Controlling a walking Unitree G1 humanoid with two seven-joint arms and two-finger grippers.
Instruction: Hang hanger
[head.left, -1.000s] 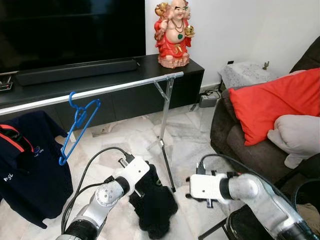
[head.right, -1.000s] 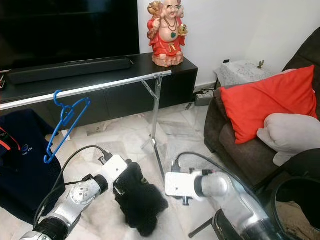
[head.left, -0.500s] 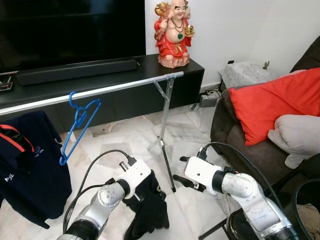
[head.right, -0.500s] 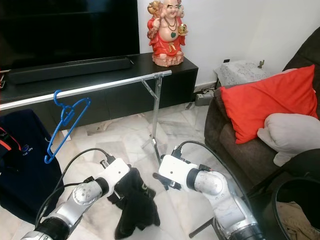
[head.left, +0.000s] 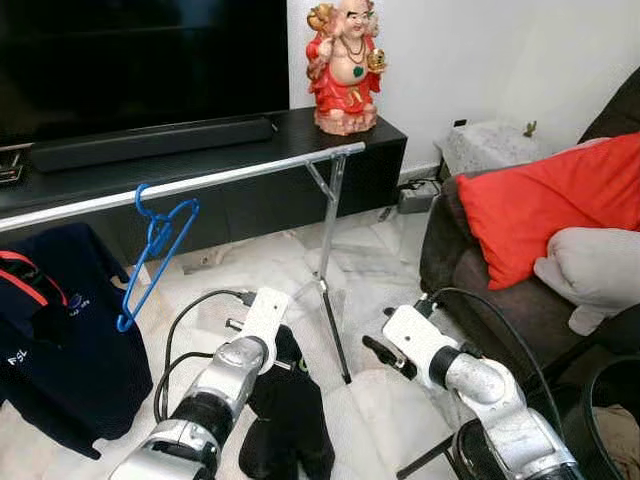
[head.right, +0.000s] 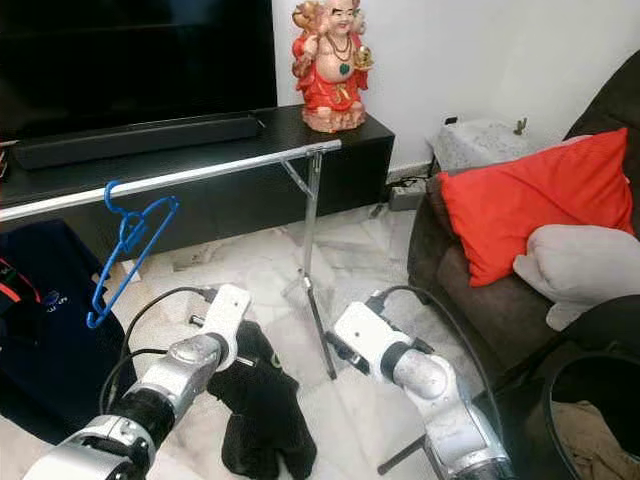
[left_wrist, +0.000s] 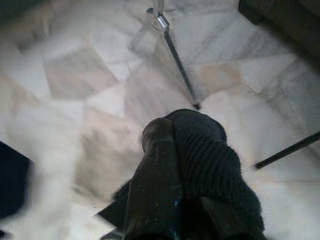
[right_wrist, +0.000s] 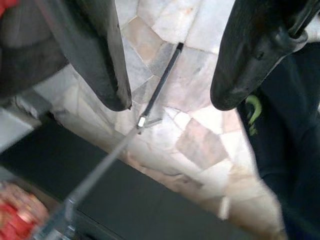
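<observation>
hanger (head.left: 152, 250), a thin blue one, hangs by its hook on the silver rail (head.left: 230, 178) of the clothes rack, tilted so its lower corner swings out toward the dark shirt (head.left: 55, 350) draped at the robot's left. it carries nothing. the rail runs in front of the black tv cabinet (head.left: 385, 140), where a red statue (head.left: 345, 65) stands at the end.

left hand (left_wrist: 165, 165) sits low over the marble floor (head.left: 270, 275), pinching a black knitted garment (head.left: 290, 420) that sags below it in a soft bundle; in the left wrist view the cloth bulges beside one dark finger. right hand (right_wrist: 167, 85) is spread, empty, its two fingers (right_wrist: 100, 60) wide apart and pointed down at the floor and the rack's slanted leg (head.left: 335, 330), just beside the garment's far side.

the hanger looks light and stiff, probably plastic though the frames are too small to be sure, and smooth enough to slide along the rail or twist in a grip. the neck just under the hook seems the safest place to take it, since a hold on the thin lower bar would likely let it pivot. the garment is limp and will droop and snag; threading it would need the hanger steadied by the free hand.

a red cushion (head.left: 550, 205) lies on the sofa to the robot's right.
</observation>
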